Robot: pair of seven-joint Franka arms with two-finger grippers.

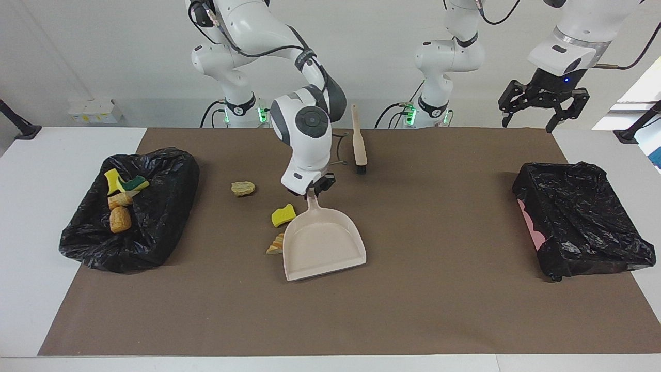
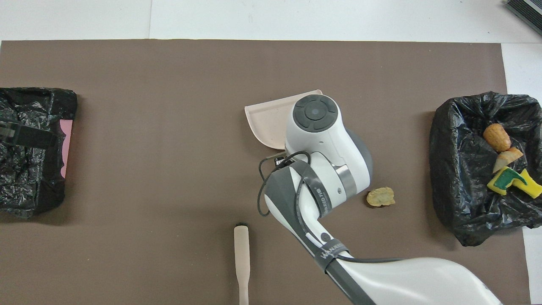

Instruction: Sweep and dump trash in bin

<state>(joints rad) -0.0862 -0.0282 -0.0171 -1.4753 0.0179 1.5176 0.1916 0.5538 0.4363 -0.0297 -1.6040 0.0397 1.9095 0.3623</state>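
My right gripper (image 1: 313, 190) is shut on the handle of the beige dustpan (image 1: 323, 243), which is held with its handle raised off the brown mat; its pan also shows in the overhead view (image 2: 266, 120). Beside the pan, toward the right arm's end, lie a yellow sponge chunk (image 1: 283, 215) and a tan-orange scrap (image 1: 276, 244). A tan lump (image 1: 242, 188) (image 2: 380, 197) lies nearer to the robots. The black-bagged bin (image 1: 165, 206) (image 2: 461, 178) at the right arm's end holds yellow sponge chunks (image 1: 111, 181) and tan lumps (image 1: 120, 219). My left gripper (image 1: 542, 106) is open and waits, raised above the left arm's end.
A wooden-handled brush (image 1: 359, 142) (image 2: 241, 254) lies on the mat, nearer to the robots than the dustpan. A second black-bagged bin (image 1: 578, 217) (image 2: 29, 148) sits at the left arm's end. In the overhead view my right arm hides the scraps beside the pan.
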